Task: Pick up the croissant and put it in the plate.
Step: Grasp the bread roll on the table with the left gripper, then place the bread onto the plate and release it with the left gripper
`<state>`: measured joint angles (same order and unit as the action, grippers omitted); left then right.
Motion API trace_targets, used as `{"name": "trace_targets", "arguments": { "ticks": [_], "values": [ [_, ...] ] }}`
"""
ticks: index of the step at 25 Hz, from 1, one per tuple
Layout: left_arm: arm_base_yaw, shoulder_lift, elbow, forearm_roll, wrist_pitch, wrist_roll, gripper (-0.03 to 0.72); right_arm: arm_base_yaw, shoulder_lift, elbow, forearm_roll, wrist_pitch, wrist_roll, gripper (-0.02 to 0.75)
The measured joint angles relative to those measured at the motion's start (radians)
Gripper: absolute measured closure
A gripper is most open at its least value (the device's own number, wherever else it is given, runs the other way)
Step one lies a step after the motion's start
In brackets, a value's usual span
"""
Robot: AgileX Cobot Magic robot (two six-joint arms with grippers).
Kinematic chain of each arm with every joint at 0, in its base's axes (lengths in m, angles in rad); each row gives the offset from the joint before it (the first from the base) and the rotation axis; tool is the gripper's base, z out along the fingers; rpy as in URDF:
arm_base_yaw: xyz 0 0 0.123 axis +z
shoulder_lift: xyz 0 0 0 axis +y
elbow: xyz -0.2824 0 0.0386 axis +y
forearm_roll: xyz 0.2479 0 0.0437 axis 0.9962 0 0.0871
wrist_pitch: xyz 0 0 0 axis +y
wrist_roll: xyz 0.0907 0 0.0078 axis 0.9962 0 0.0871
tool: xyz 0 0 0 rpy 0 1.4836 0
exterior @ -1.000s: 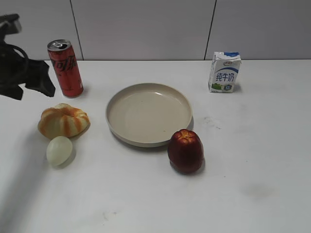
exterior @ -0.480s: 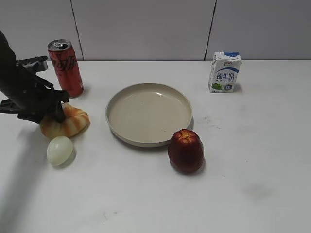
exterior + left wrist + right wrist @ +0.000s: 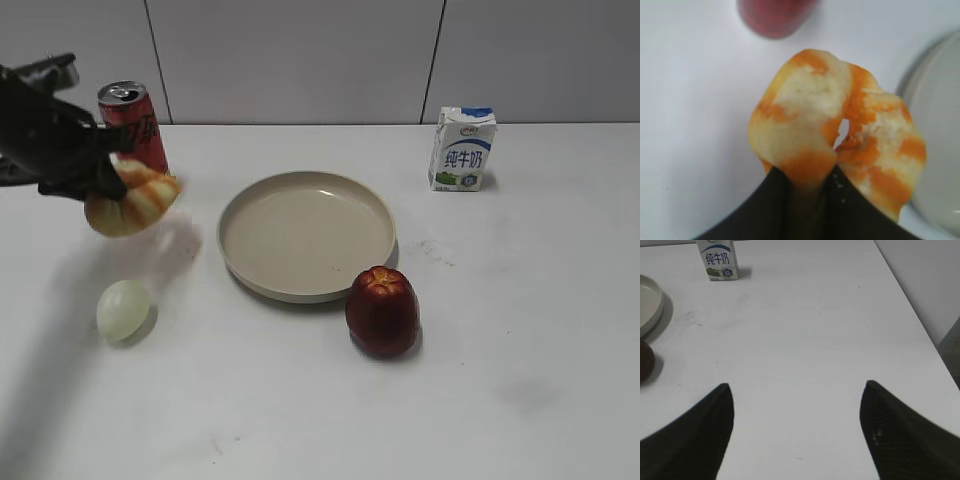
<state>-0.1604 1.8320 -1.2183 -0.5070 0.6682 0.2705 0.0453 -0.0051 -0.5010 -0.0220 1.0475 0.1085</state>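
Observation:
My left gripper is shut on the croissant, an orange and cream striped pastry, and holds it in the air left of the plate. In the left wrist view the croissant is squeezed between the jaws, with the plate's rim at the right. My right gripper is open and empty over bare table; it does not show in the exterior view. The round beige plate is empty.
A red cola can stands just behind the held croissant. A pale egg lies on the table below it. A dark red apple sits at the plate's front right. A milk carton stands at the back right.
My left gripper came down on the croissant, closed on it, and has lifted it off the table, up and slightly back. The egg and the rest have not moved.

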Motion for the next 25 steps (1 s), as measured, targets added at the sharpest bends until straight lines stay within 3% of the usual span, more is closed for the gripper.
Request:
{"name": "trace_targets", "arguments": {
  "ticks": [4,14,20,22,25],
  "values": [
    [-0.049,-0.083,-0.065,-0.056,0.037,0.000,0.561,0.000,0.000,0.000,0.000,0.000,0.000,0.146],
    [-0.293,0.035,-0.181,-0.081,-0.030,0.000,0.562,0.000,0.000,0.000,0.000,0.000,0.001,0.146],
    [-0.349,0.191,-0.186,-0.080,-0.082,0.000,0.562,0.000,0.000,0.000,0.000,0.000,0.000,0.146],
    [-0.352,0.227,-0.186,-0.076,-0.095,0.000,0.499,0.000,0.000,0.000,0.000,0.000,0.000,0.146],
    [-0.352,0.253,-0.186,-0.071,-0.119,0.000,0.197,0.000,0.000,0.000,0.000,0.000,0.000,0.146]
  ]
}}
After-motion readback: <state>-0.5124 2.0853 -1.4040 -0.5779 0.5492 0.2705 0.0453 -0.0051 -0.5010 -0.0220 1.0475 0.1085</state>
